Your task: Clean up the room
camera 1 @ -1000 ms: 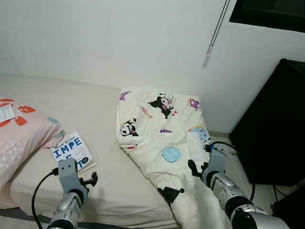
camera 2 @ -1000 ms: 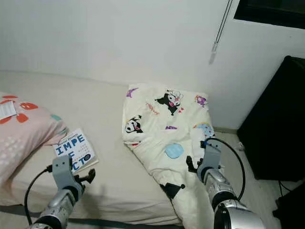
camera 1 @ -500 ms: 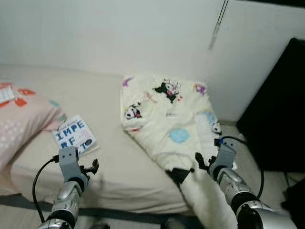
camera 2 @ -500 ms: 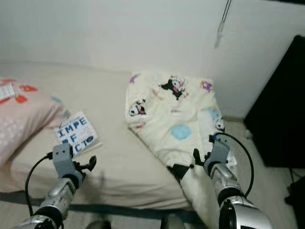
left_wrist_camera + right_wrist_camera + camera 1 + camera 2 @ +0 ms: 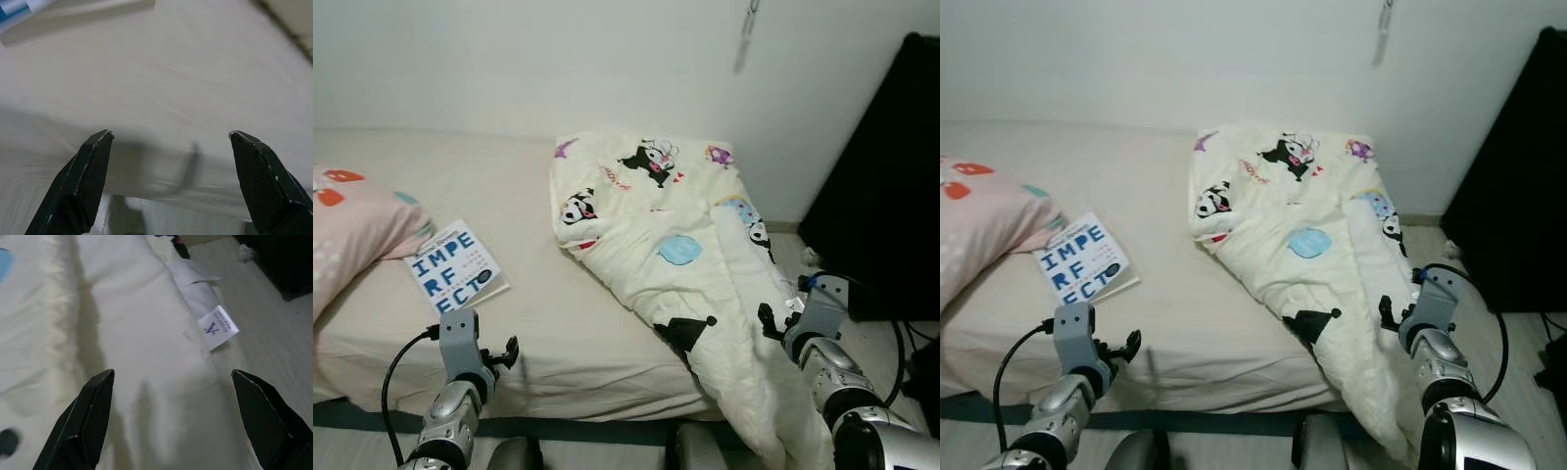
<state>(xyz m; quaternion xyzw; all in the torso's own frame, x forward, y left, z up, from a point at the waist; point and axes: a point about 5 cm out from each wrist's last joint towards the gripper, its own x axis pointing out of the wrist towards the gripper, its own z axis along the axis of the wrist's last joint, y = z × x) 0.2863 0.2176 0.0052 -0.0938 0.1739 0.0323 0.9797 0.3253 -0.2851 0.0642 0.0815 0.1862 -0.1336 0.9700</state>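
From the left: a pink pillow (image 5: 352,220) lies on the bed (image 5: 509,294), a book (image 5: 453,277) beside it. The left gripper (image 5: 507,352) hovers low at the bed's near edge, fingers apart, holding nothing. The cartoon-print duvet (image 5: 675,264) sprawls across the bed and slides off toward the floor. The right gripper (image 5: 769,321) sits just beside its hanging edge, fingers spread and empty. Judging by this, the approach is in hand; next comes gripping that trailing edge and lifting it back up
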